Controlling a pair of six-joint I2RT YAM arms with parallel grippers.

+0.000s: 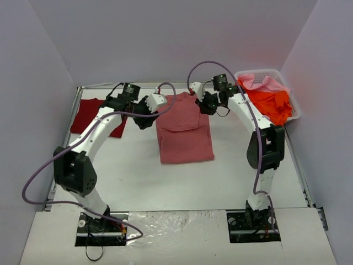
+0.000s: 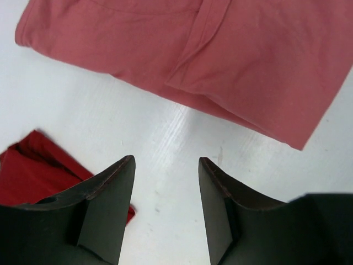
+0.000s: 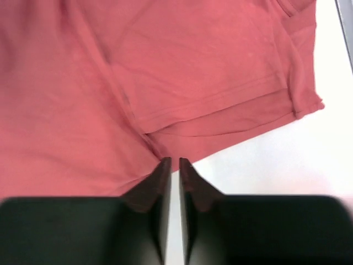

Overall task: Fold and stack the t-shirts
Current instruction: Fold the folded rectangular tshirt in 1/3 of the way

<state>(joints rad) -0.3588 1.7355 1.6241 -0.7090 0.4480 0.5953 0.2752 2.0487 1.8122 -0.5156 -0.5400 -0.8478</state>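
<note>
One rose-red t-shirt (image 1: 185, 135), far edge close to table's back edge.

The rose-red t-shirt (image 1: 185, 132) at the centre of the frame is soft, matt cloth with stitched hems. The dark crimson t-shirt (image 1: 88, 113) at upper left is matt cloth too. The basket (image 1: 265, 71) at upper right is white plastic lattice. The desk (image 1: 165, 182) is white, smooth and faintly glossy. The left gripper (image 2: 166, 165) has matt black fingers (image 2: 110, 187).
</note>
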